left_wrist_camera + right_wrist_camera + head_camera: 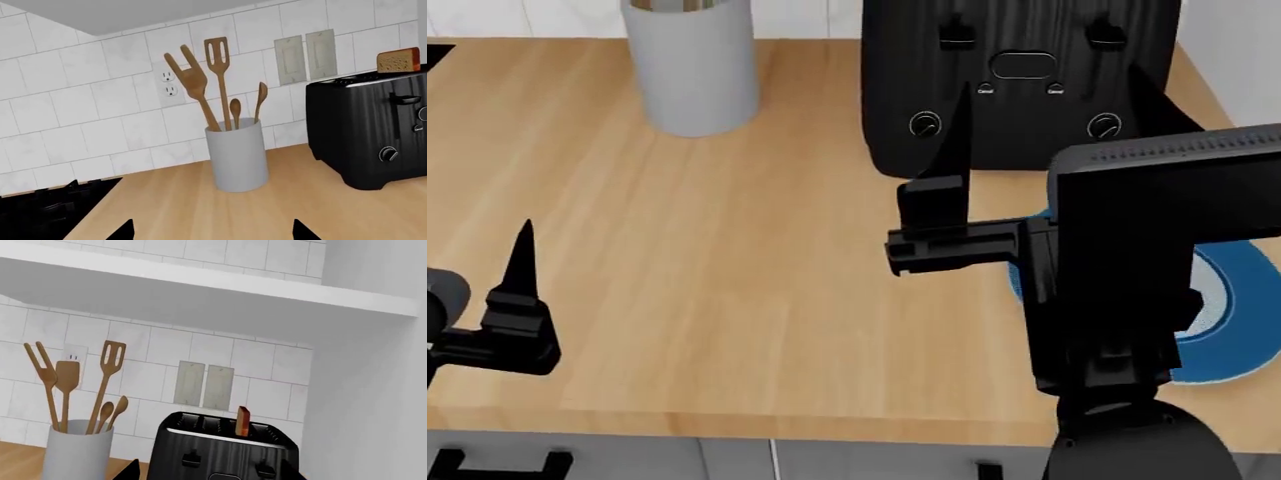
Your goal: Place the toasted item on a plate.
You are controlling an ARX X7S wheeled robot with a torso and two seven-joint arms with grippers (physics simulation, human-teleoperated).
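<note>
The toasted item (398, 60), a thick tan slice with a brown crust, stands in a slot of the black toaster (367, 130). In the right wrist view it shows edge-on (243, 421) above the toaster (217, 452). The head view cuts it off. The plate (1244, 300), blue-rimmed, lies on the counter in front of the toaster (1021, 85), mostly hidden by my right arm. My right gripper (941, 195) is open and empty, in front of the toaster and facing it (212, 474). My left gripper (518, 290) is open and empty over the counter's front left (213, 234).
A grey holder (237, 155) with wooden utensils stands on the wooden counter (761, 250) left of the toaster, also in the head view (690, 60). A black stove (47, 210) lies at the far left. A tiled wall with sockets is behind, a shelf (200, 295) overhead.
</note>
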